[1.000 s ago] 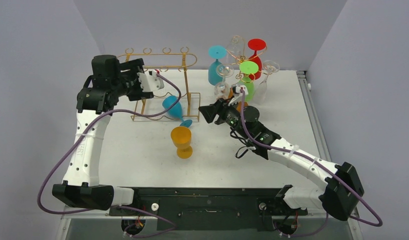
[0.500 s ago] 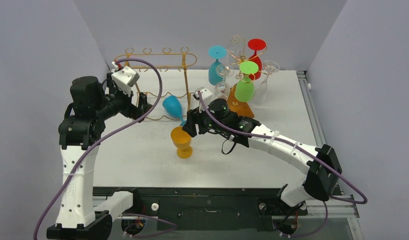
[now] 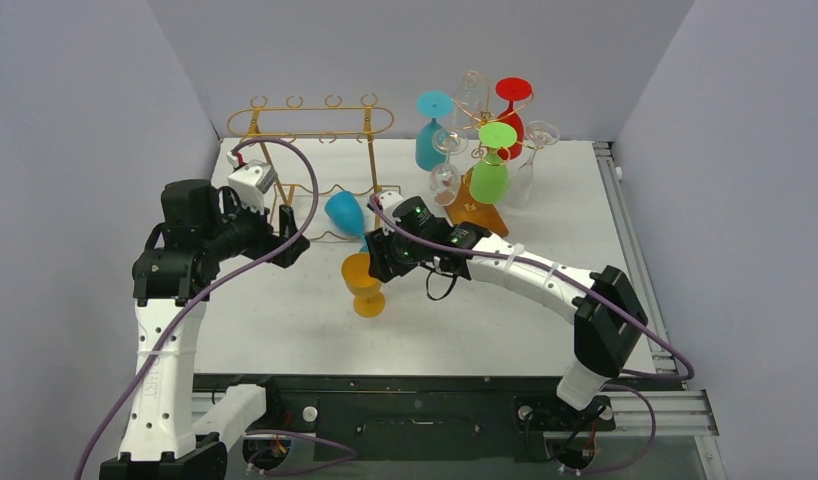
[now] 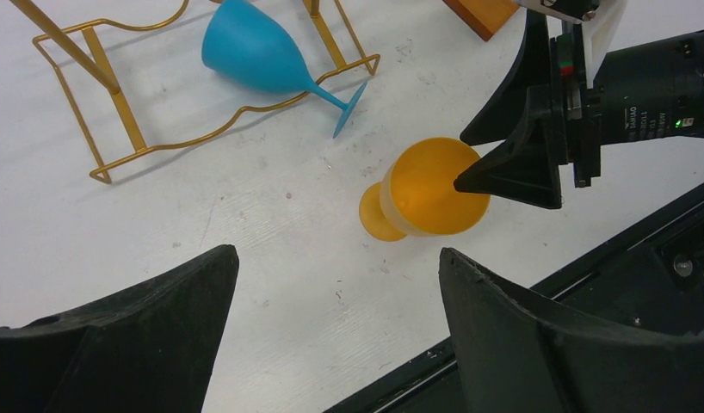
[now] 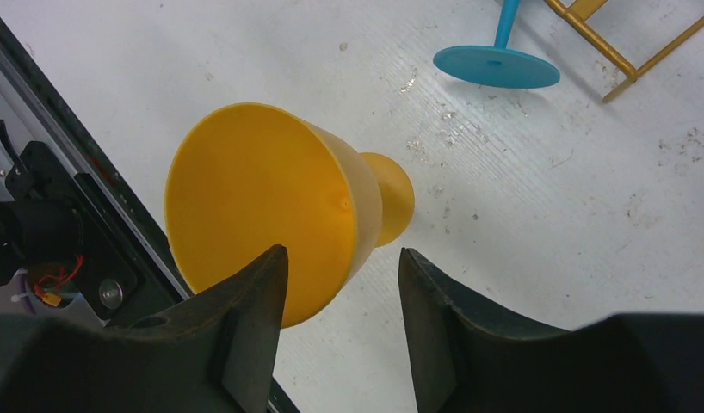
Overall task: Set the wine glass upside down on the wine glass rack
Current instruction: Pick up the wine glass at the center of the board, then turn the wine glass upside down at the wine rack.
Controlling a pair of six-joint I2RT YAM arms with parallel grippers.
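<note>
White table [image 3: 285, 310] bears a gold wire rack [image 4: 114, 86] at its far left. Right gripper [image 5: 340, 258], jaws spread, sits at the rim of the orange wine glass [image 3: 363, 280], which stands upright mid-table. Left gripper [image 4: 337, 254] hovers released nearby. Blue glass [image 3: 343, 212] lies tipped on the rack base.

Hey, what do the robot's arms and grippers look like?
Both the left arm and right arm have white links with black joints. The left gripper and right gripper each have two black wedge-shaped fingers. A purple cable loops along each arm.
</note>
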